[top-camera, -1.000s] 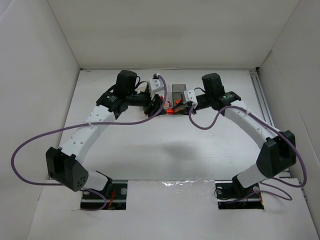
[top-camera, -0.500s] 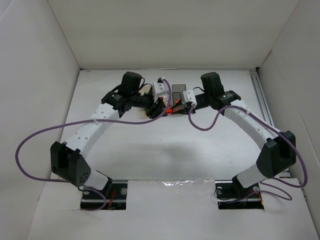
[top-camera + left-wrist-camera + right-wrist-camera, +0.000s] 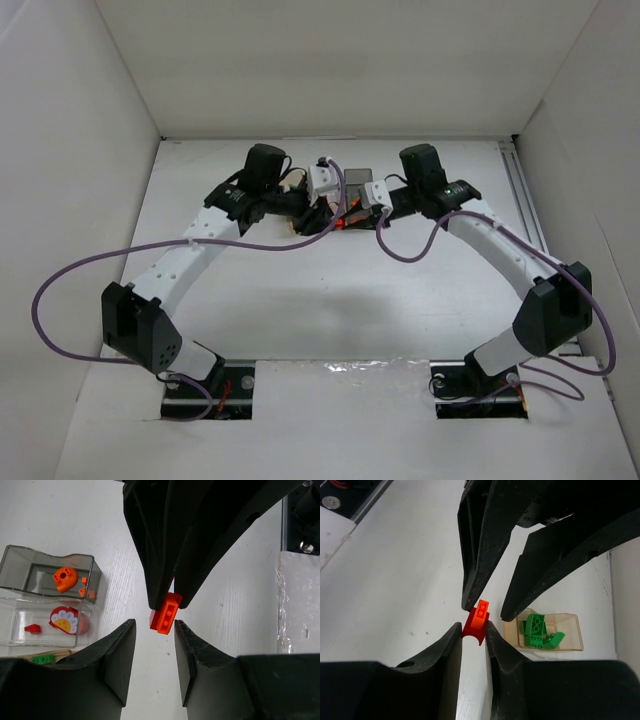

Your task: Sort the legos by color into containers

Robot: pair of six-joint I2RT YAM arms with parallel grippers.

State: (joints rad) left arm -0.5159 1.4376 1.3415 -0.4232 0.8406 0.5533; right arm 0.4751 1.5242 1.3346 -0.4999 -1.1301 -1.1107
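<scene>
Top external, arms: I see both arms reaching to the far middle of the white table (image 3: 300, 290), where their tips meet.
Top external, grippers: the left gripper (image 3: 328, 218) and right gripper (image 3: 348, 216) are nose to nose. From this height I cannot tell how wide either stands.
Top external, bins: the smoky grey bin (image 3: 357, 180) sits just behind the meeting point.
Left wrist, left gripper: the left gripper (image 3: 154, 626) has its fingers partly apart, one on each side of the orange brick (image 3: 170, 609). I see a gap on the left side, so it grips nothing.
Left wrist, right gripper: its fingers come down from the top of the view and pinch the brick at their tips.
Left wrist, bins: the smoky grey bin (image 3: 30, 562) holds a round orange piece (image 3: 65, 578). The clear bin (image 3: 15, 635), touching it, holds a small red piece (image 3: 33, 628) and a flower-shaped piece (image 3: 65, 620). A green brick (image 3: 42, 658) shows in the tan-orange bin (image 3: 20, 655), mostly hidden behind a finger.
Right wrist, right gripper: the right gripper (image 3: 472, 626) is narrow, clamped on a red arch piece (image 3: 471, 630) with the orange brick (image 3: 481, 611) on top.
Right wrist, left gripper: its fingers straddle the orange brick from above, one close against it and the other apart.
Right wrist, bin: the tan-orange bin (image 3: 572, 642), on the table near the grippers, holds green bricks (image 3: 536, 627).
</scene>
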